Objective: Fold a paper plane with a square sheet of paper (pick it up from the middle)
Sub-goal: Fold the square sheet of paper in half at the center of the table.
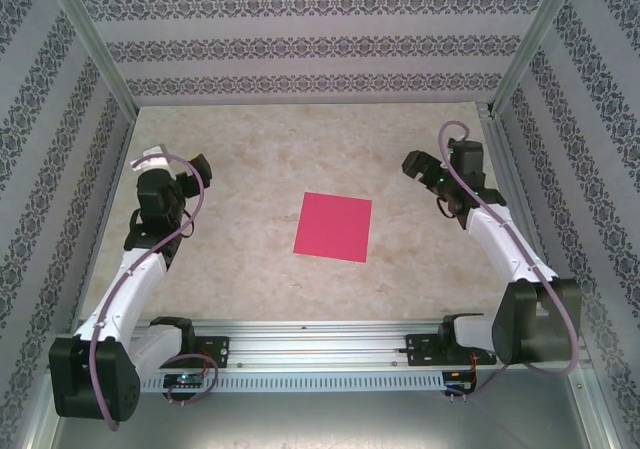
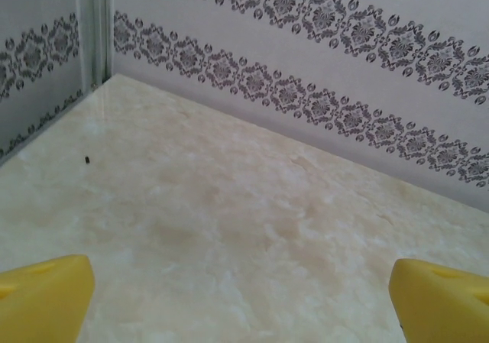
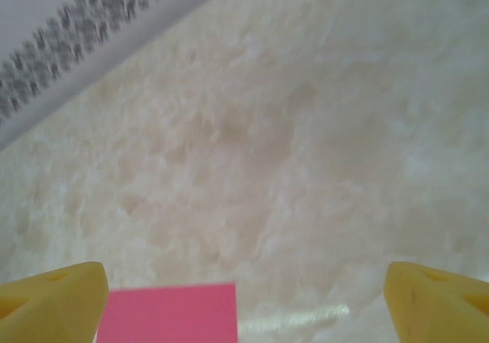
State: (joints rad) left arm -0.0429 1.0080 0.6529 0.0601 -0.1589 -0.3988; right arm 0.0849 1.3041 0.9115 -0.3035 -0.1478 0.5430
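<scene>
The square sheet of paper (image 1: 334, 226), magenta-red, lies flat and unfolded in the middle of the table. Its far corner (image 3: 168, 314) shows at the bottom of the right wrist view, between the yellow fingertips and nearer the left one. My right gripper (image 1: 418, 165) (image 3: 244, 309) hovers open to the right of the sheet, apart from it. My left gripper (image 1: 196, 169) (image 2: 244, 305) stands wide open to the left of the sheet, with bare table between its yellow fingertips (image 2: 42, 297). The paper plane is out of view.
The marble-look table (image 1: 250, 149) is boxed in by patterned walls (image 1: 300, 44) at the back and both sides, with metal posts (image 1: 85, 39) at the corners. A metal rail (image 1: 320, 354) carrying the arm bases runs along the near edge. A tiny dark speck (image 2: 87, 159) lies near the left wall.
</scene>
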